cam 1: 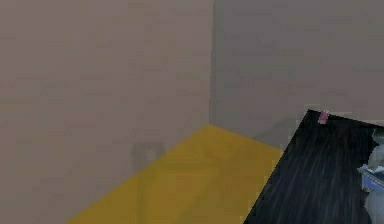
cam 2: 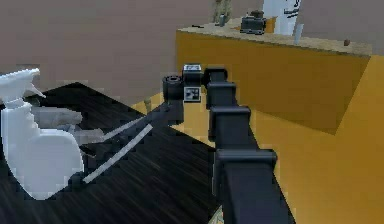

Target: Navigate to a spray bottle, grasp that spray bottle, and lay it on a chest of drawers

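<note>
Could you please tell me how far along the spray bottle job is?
Done: the approach; the bottle stands on the dark table beside the arm. In hand: the grasp; the fingers lie at the bottle, but a hold cannot be told. Left: laying it on a chest of drawers.

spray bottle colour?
White. The spray bottle shows best in the arm side view, on the dark surface.

The arm side view's left edge crops the spray bottle [cam 2: 35, 145]; counter items [cam 2: 254, 21] are indistinct.
</note>
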